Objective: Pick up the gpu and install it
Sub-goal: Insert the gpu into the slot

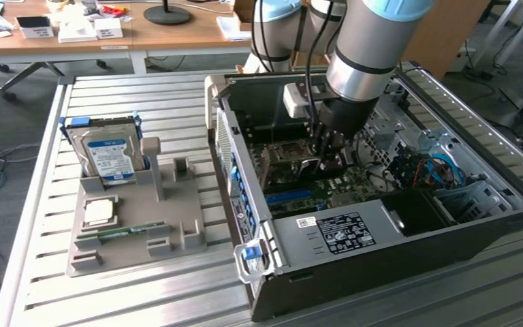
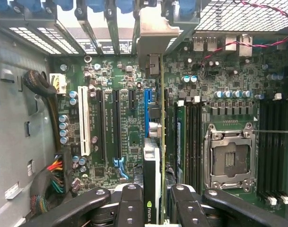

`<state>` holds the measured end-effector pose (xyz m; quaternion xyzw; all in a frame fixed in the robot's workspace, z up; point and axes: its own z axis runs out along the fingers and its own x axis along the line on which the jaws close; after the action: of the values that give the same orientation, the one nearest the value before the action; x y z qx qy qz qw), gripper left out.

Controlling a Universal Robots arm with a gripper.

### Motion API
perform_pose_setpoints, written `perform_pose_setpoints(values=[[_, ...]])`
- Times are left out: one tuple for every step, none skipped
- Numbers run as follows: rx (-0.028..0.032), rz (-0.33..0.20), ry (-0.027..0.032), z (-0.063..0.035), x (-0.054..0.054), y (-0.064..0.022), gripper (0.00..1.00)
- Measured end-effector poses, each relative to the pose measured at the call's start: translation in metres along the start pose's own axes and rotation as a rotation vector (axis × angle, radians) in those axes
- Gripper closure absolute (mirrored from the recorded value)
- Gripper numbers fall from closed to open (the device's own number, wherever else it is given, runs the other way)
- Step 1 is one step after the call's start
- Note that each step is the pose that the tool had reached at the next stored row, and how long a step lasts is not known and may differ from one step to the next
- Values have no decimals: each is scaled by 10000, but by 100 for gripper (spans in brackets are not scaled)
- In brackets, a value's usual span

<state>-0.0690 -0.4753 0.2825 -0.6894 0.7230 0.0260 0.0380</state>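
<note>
The gpu [image 2: 152,170] is seen edge-on in the wrist view, a thin card with a black face and a green board edge. Its silver bracket [image 2: 153,33] points toward the slot openings in the case's rear wall. My gripper [image 2: 153,210] is shut on the card, one black finger [image 2: 129,203] on each side of it. The card hangs over the motherboard [image 2: 129,137], in line with the blue slot [image 2: 147,111]; whether it touches the slot I cannot tell. In the exterior view my gripper [image 1: 331,160] reaches down into the open computer case [image 1: 425,225].
A CPU socket [image 2: 229,161] and memory slots [image 2: 186,137] lie close beside the card. Cable bundles [image 2: 51,175] run along the case wall. Outside the case, a grey holder [image 1: 180,204] carries a hard drive [image 1: 107,153], a chip [image 1: 98,211] and a memory stick [image 1: 125,231].
</note>
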Motion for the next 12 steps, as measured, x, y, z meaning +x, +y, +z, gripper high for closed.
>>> perform_pose_setpoints(values=[[1, 0, -2, 2, 4, 0, 73], [1, 2, -3, 5, 7, 1, 73], [1, 2, -1, 8, 8, 2, 73], [1, 2, 0, 13, 9, 7, 73], [1, 1, 0, 21, 11, 15, 73], [1, 2, 0, 29, 12, 25, 73], [1, 1, 0, 36, 13, 36, 73], [1, 3, 1, 42, 14, 47, 73], [0, 3, 2, 46, 15, 59, 73], [-1, 3, 3, 47, 15, 67, 73], [0, 4, 2, 49, 13, 74, 73], [0, 5, 1, 51, 12, 80, 73]])
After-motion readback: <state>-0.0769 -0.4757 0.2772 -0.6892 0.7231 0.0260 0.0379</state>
